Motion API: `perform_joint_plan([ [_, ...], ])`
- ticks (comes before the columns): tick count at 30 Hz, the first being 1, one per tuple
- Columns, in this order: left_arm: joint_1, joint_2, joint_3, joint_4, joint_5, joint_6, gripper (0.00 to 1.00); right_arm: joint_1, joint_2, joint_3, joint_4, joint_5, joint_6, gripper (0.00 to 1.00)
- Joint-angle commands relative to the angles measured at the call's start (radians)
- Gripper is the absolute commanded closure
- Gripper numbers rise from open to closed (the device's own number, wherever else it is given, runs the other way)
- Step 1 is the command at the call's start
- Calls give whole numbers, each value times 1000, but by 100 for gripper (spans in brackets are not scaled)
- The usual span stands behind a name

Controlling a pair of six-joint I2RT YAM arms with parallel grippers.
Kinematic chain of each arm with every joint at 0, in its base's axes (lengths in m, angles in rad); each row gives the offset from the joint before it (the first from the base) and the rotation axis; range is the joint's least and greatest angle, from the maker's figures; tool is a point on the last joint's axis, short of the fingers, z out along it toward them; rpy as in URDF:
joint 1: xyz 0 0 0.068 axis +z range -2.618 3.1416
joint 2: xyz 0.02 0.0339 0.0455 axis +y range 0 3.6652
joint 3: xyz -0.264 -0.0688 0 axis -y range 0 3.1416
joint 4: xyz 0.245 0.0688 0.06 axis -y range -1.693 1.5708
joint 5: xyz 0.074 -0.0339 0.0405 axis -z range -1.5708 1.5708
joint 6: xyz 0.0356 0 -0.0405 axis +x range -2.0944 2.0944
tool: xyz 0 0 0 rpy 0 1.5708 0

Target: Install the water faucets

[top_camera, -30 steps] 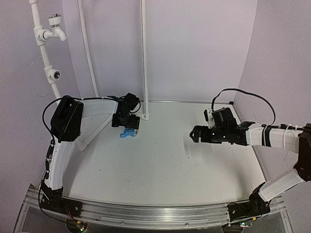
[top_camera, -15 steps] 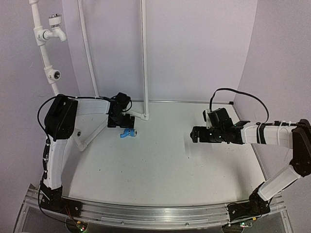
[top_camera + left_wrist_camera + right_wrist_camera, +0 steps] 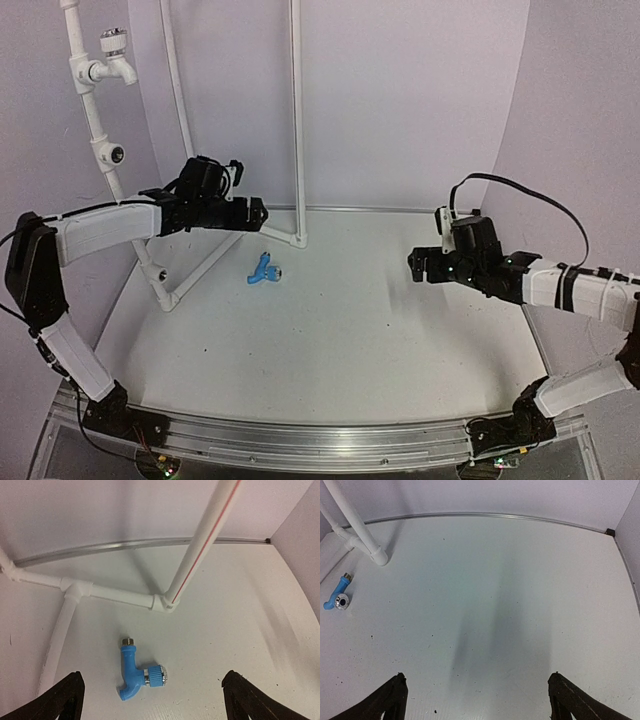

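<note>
Blue plastic on white: the blue faucet lies on its side on the table, left of centre, just near of the pipe frame and its floor joint, with nothing touching it. Well off to the right, the right end effector hovers low, fingers spread and nothing between them. By my reading it is parked clear of the work. The left end effector hangs above and to the near side of the tap, fingers wide apart and empty, tilted down toward it, which looks like a line-up for a pick. Highest, the white faucet sits already seated in the riser at far left. Below it an open socket faces out, the likely home for the blue one. Only the top view shows that riser, socket and mounted tap. The left wrist view adds detail the top view lacks: the ribbed knob out to one side, the threaded stub aimed at the frame's corner joint, the spout curling away. The right wrist view catches the tap only small, at its left edge.
</note>
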State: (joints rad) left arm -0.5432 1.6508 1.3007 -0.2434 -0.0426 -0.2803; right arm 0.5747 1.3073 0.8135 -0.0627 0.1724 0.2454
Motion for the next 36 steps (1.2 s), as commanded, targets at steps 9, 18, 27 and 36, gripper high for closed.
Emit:
perform_joint_plan([
  [9, -57, -19, 9, 44, -74, 14, 0, 4, -124, -35, 52, 9, -37, 2],
  [18, -32, 280, 246, -211, -134, -117, 1, 4, -130, -5, -34, 6, 27, 2],
  [27, -24, 555, 491, -348, -120, -148, 16, 4, -121, -19, -54, -47, 47, 2],
  [36, -24, 708, 580, -381, -146, -114, 32, 4, -102, -22, -54, -76, 52, 2],
])
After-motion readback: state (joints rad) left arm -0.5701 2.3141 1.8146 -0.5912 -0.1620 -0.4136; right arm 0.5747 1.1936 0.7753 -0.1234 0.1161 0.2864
